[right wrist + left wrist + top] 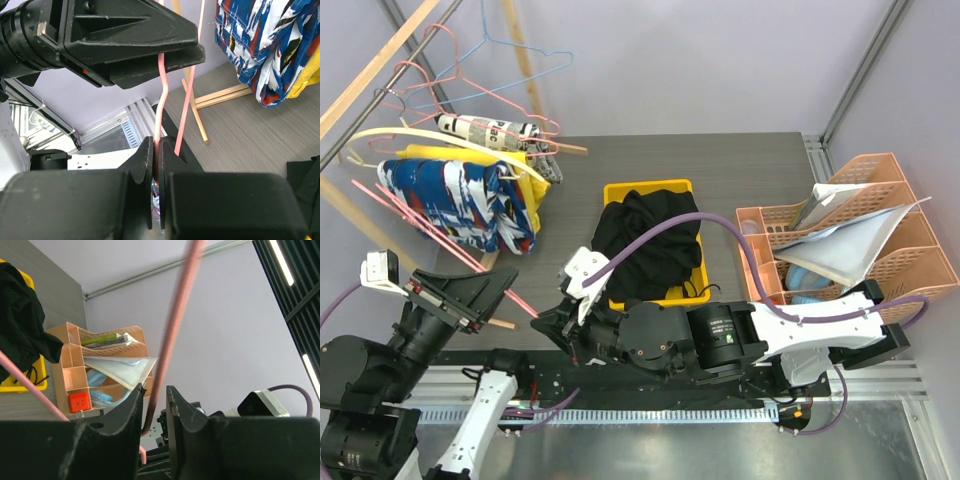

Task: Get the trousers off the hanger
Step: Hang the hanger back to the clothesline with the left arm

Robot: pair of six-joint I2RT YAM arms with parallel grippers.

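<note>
The right gripper [157, 142] is seen closed tight on the thin pink wire hanger [172, 330], with the wire pinched between its black fingertips just below a kink. The left gripper [155, 390] is set farther along the same hanger, its jaws drawn to a narrow gap with the wire running through. Whether the wire is pressed from both sides cannot be told (it is blurred in the left wrist view and partly covered by the jaws in the right wrist view). The blue, white and red patterned cloth is found at the far-left of the grey table [740, 170], bunched against a yellow cloth [528, 205] and apart from both grippers. The hanger's wires pass in plain view over the patterned cloth, and the trousers are off the hanger. The black trousers are heaped in a yellow tray [620, 188] mid-table, and the table's near edge is hidden by the right arm.
</note>
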